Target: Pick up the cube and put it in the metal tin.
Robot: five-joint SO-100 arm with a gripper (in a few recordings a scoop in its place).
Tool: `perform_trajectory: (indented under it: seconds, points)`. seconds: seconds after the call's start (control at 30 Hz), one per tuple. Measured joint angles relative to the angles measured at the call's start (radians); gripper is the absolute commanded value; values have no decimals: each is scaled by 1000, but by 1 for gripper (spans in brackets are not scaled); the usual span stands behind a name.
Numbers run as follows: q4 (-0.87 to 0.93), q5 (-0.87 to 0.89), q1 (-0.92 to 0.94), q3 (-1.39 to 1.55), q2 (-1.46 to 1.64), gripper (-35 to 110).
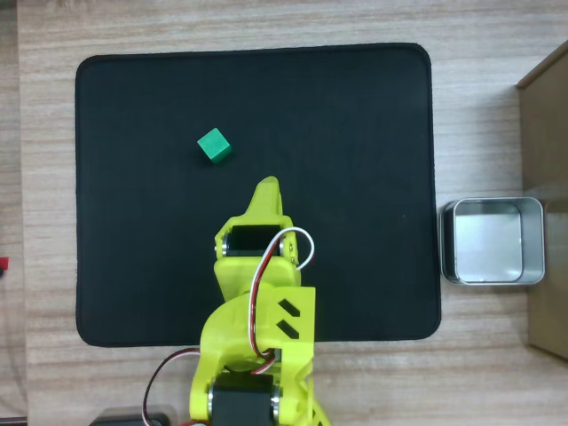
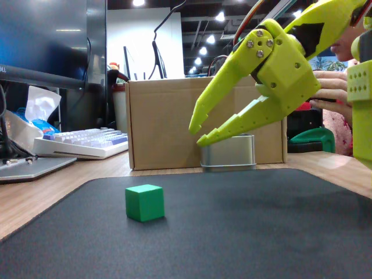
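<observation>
The yellow gripper [image 2: 196, 132] hangs above the black mat [image 1: 373, 115], jaws slightly apart and empty. The green cube [image 1: 214, 145] sits turned toward the mat's far-left part, so a skewed descent could nudge it away. The metal tin [image 1: 535, 240] lies off the right edge beside a cardboard box [image 2: 163, 122], leaving open mat between.

One cube [image 1: 214, 145], one tin [image 1: 492, 240]
</observation>
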Motion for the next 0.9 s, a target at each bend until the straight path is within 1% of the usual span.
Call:
perform_trajectory:
  seconds: [0.03,0.07,0.23,0.3,0.4,0.5,0.57,0.6,0.7,0.77,0.9]
  points:
    - [29,-86,0,0,0,5]
    - [29,-87,-18,0,0,7]
    - [29,-87,5,-28,-3,18]
    - [61,-87,11,-78,-18,19]
    - [64,-89,32,-147,-71,23]
    - [78,-155,29,-213,-146,25]
    - [84,-158,29,-281,-221,25]
    - [84,-158,25,-316,-261,27]
    - [71,-189,-38,-407,-370,29]
    - [23,-236,-66,-471,-477,29]
    - [12,-305,-158,-629,-736,29]
